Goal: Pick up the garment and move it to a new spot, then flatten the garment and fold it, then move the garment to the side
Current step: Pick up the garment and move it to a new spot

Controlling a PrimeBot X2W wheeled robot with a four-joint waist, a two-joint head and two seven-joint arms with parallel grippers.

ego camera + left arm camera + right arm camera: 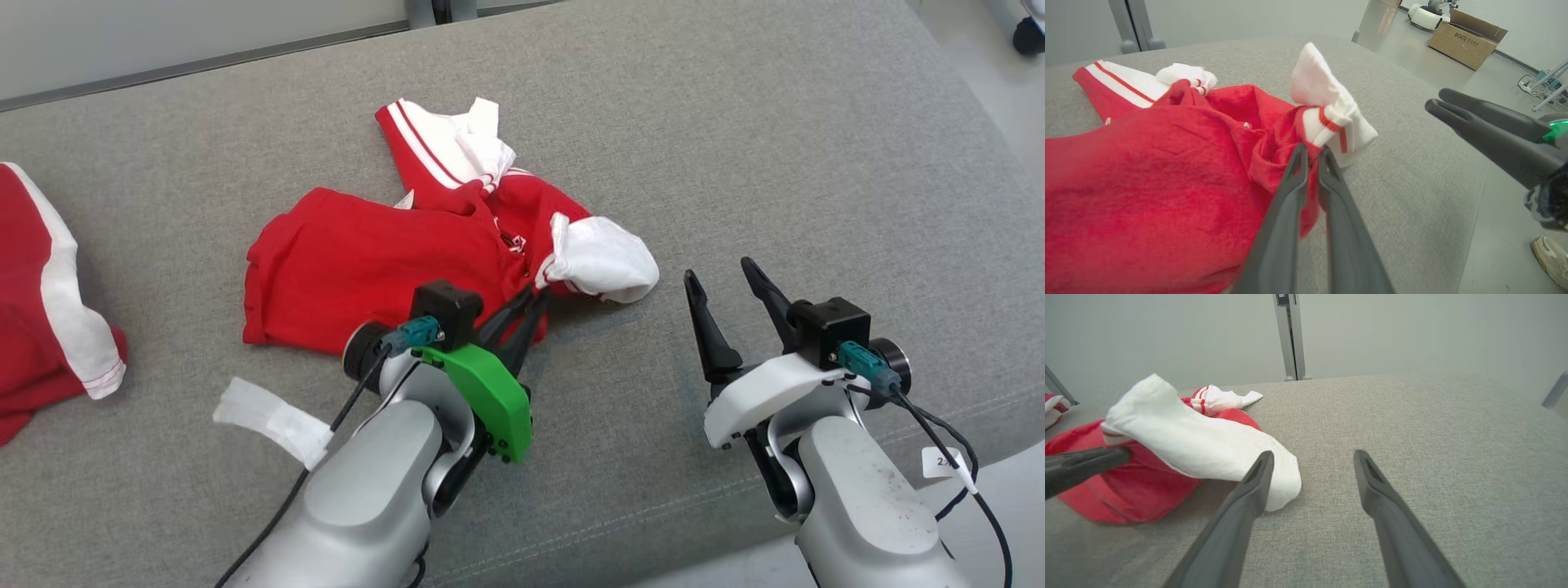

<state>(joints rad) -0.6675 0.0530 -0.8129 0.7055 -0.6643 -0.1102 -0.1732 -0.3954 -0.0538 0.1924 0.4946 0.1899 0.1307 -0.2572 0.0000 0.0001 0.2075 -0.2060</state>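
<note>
The task looks barely begun: the left gripper (535,299) pinches the crumpled red-and-white shirt (359,261) at its four o'clock edge, the right gripper (721,273) gapes empty at three o'clock, and moving, flattening and folding remain.

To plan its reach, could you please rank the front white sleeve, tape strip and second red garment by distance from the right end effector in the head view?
1. Front white sleeve, just left of the right end effector.
2. Tape strip, lower left.
3. Second red garment, far left edge.
</note>
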